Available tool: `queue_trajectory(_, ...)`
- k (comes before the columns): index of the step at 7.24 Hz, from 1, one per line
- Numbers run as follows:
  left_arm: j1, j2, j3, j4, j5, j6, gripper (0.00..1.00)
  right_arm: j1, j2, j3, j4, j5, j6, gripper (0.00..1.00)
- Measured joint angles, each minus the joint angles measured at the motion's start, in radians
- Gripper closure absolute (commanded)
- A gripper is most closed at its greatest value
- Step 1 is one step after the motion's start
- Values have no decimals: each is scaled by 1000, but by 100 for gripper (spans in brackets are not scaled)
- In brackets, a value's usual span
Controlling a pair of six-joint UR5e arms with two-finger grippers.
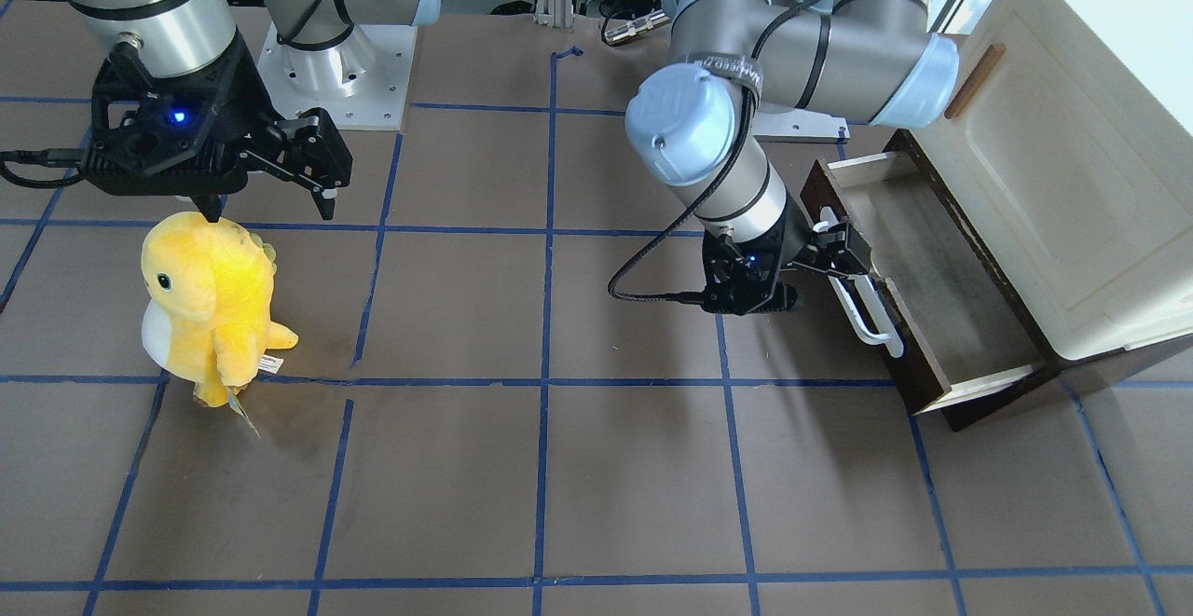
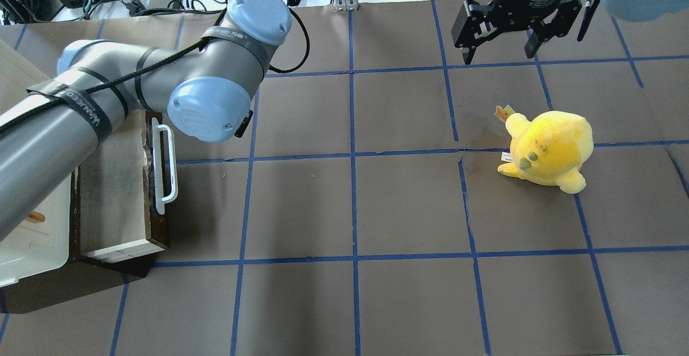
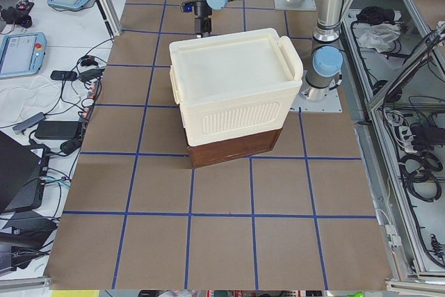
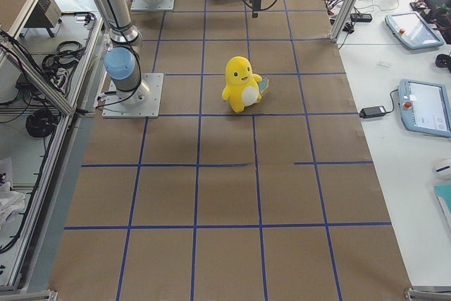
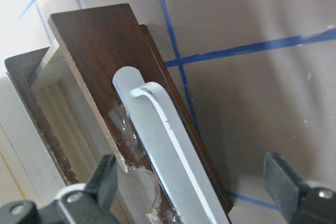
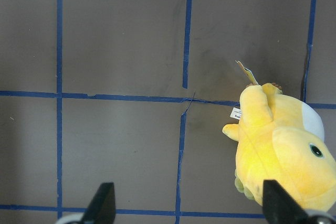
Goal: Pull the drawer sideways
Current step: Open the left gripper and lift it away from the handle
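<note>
**Straddling the handle of the open drawer, left jaws apart**

The left jaws stand wide apart at the drawer's front, clamped on nothing. In the left wrist view their two fingers show at the bottom corners. Between them run the white loop handle and the dark front panel it is fixed to. The handle lies nearer the finger on the drawer's inner side; the other finger hangs out over the counter, well clear of the handle. Whether the nearer finger touches the panel cannot be told. In the front-facing view the left jaws sit at the end of the handle nearer the robot, with the left arm reaching down to them.

The drawer stands open, out from the bottom of the cream-white cabinet toward the left jaws, its pale sides and greyish floor in plain sight. Its front panel has a chipped upper edge just by the jaws.

The right jaws are apart too, holding nothing, hanging above the counter well away from the drawer. A yellow plush toy stands upright on the counter near them; in the right wrist view it lies off toward one finger, not between the two. Blue tape lines cross the counter under both jaws.
</note>
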Motion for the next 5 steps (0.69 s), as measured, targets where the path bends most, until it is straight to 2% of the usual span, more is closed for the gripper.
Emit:
queue_trajectory(1, 8, 46, 43, -36, -95, 25, 0, 0, 0, 0, 0, 0, 0, 0)
queue_trajectory(3, 75, 159, 81, -79, -395, 39, 0, 0, 0, 0, 0, 0, 0, 0)
queue_trajectory(4, 120, 207, 84, -86, -496, 40, 0, 0, 0, 0, 0, 0, 0, 0)
queue_trajectory(5, 167, 244, 80, -88, -555, 44, 0, 0, 0, 0, 0, 0, 0, 0)
